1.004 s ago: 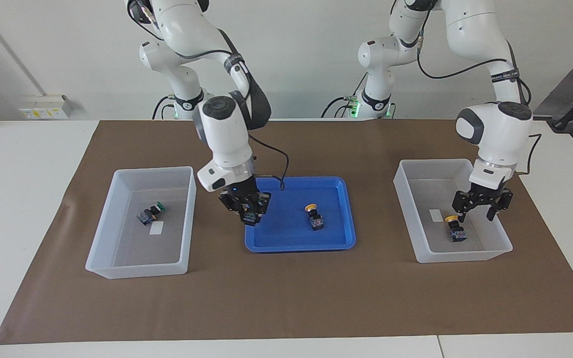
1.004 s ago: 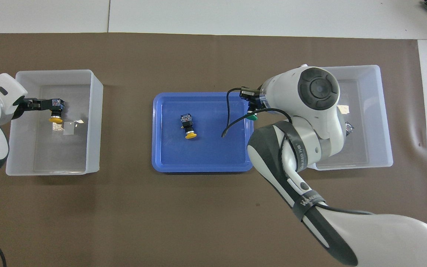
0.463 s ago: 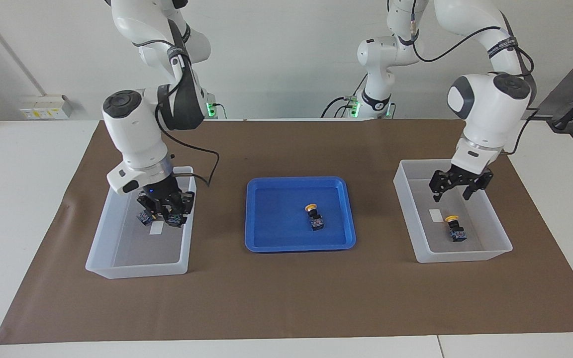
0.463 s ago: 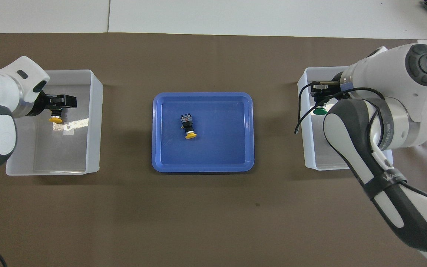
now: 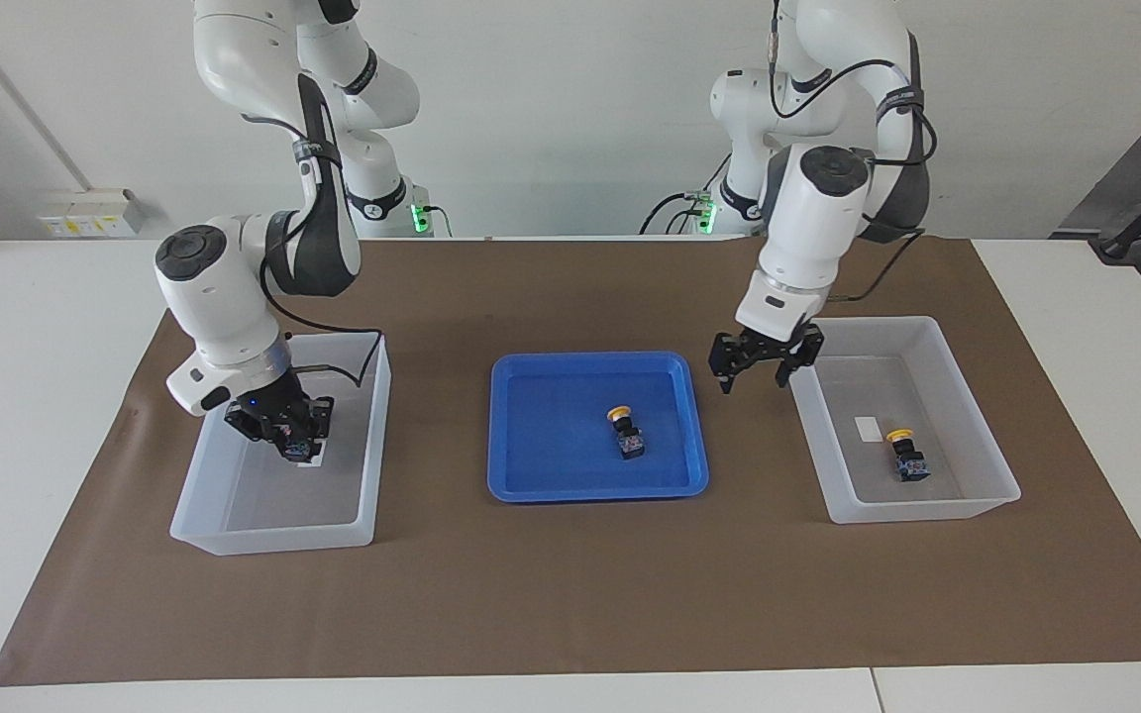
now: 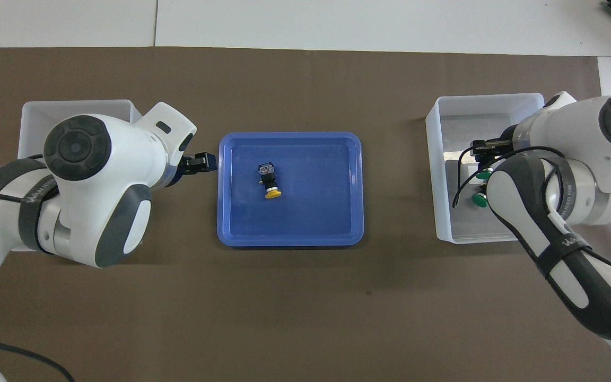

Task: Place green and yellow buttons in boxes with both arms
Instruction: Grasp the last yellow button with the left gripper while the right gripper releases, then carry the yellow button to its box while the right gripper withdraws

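**Two buttons left to settle, one in each hand's reach**

I am holding my right gripper (image 5: pixel 283 436) low inside the box at the right arm's end (image 5: pixel 273 540), with its fingers closed narrowly on the dark body of a green button (image 6: pixel 484 172). A second green button (image 6: pixel 479 199) is lying on the floor of that same box, just beside the held one and a little nearer to me.

I am hanging my left gripper (image 5: pixel 751 368) in the air with its fingers spread wide and nothing between them. It is sitting over the brown mat (image 5: pixel 570 594), above the strip between the blue tray (image 5: pixel 531 475) and the box at the left arm's end (image 5: pixel 927 510).

Out from there, a yellow button in the tray (image 5: pixel 627 434) is lying on its side near the tray's middle, with its cap pointing toward me. A yellow button in the box (image 5: pixel 905 456) is resting on the floor of the box at the left arm's end, beside a small white label (image 5: pixel 868 428).
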`<move>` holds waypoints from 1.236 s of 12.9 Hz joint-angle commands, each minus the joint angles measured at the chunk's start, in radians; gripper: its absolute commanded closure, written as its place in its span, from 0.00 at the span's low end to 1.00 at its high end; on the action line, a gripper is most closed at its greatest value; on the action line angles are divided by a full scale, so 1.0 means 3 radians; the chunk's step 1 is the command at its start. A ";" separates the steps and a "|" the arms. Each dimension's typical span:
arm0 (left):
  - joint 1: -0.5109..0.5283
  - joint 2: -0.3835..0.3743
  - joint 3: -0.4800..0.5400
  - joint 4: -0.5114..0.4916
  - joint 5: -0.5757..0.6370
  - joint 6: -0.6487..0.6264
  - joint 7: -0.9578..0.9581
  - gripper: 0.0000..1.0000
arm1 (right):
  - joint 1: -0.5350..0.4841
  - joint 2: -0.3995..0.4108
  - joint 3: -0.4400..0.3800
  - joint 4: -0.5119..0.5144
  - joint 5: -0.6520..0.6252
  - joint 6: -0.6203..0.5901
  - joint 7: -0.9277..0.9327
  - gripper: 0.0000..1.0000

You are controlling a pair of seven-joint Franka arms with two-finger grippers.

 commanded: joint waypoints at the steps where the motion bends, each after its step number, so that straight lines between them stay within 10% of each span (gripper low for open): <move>1: -0.0332 0.0271 0.0070 0.0029 0.0144 0.0206 -0.0462 0.11 | -0.0072 -0.0025 0.0051 -0.0173 -0.0001 0.0196 -0.0127 0.63; 2: -0.0419 0.0419 0.0070 0.0086 0.0282 0.0333 -0.0682 0.11 | -0.0077 -0.0025 0.0051 -0.0173 -0.0001 0.0196 -0.0138 0.20; 3: -0.0451 0.0542 0.0065 0.0127 0.0400 0.0410 -0.0871 0.11 | -0.0083 -0.0025 0.0051 -0.0168 -0.0001 0.0196 -0.0128 0.00; 13: -0.0722 0.1050 0.0059 0.0225 0.0483 0.1013 -0.1175 0.26 | -0.0026 -0.0316 0.0041 0.0650 -0.0057 -0.1055 0.0619 0.00; 16: -0.0722 0.1040 0.0064 0.0219 0.0477 0.0974 -0.1180 1.00 | -0.0062 -0.0632 0.0031 0.0655 -0.0057 -0.1495 0.0614 0.00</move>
